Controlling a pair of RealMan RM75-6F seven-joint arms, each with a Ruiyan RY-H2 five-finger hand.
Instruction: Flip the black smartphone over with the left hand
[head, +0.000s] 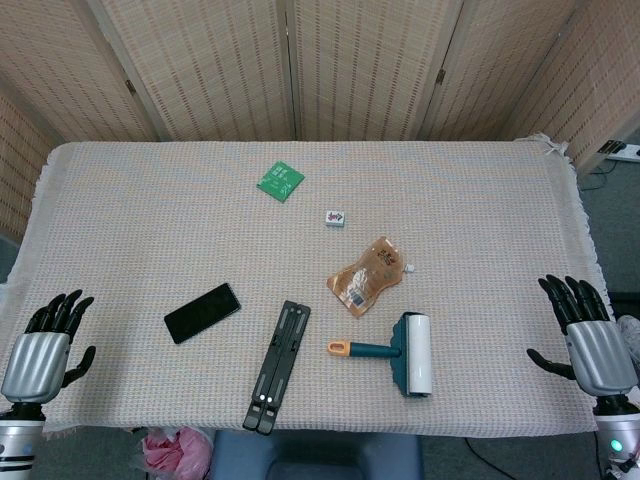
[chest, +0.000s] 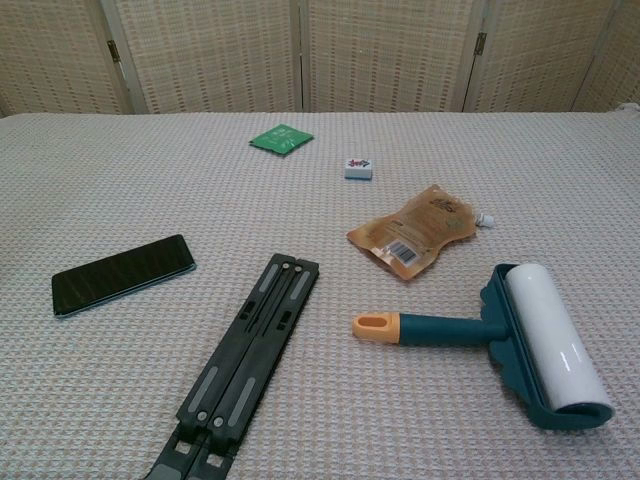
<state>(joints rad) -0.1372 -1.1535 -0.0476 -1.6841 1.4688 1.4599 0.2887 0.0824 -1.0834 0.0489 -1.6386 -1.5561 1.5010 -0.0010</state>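
The black smartphone (head: 202, 312) (chest: 122, 275) lies flat on the woven tablecloth, front left, its glossy dark face up. My left hand (head: 45, 345) hovers at the table's front-left corner, well left of the phone, fingers spread and holding nothing. My right hand (head: 585, 335) hangs at the front-right edge, fingers apart and empty. Neither hand shows in the chest view.
A dark folding stand (head: 278, 365) (chest: 245, 365) lies just right of the phone. Further right are a teal lint roller (head: 405, 352) (chest: 520, 335) with an orange-tipped handle, an orange pouch (head: 368, 274) (chest: 418, 228), a small tile (head: 335, 217) (chest: 358, 167) and a green packet (head: 281, 180) (chest: 281, 138).
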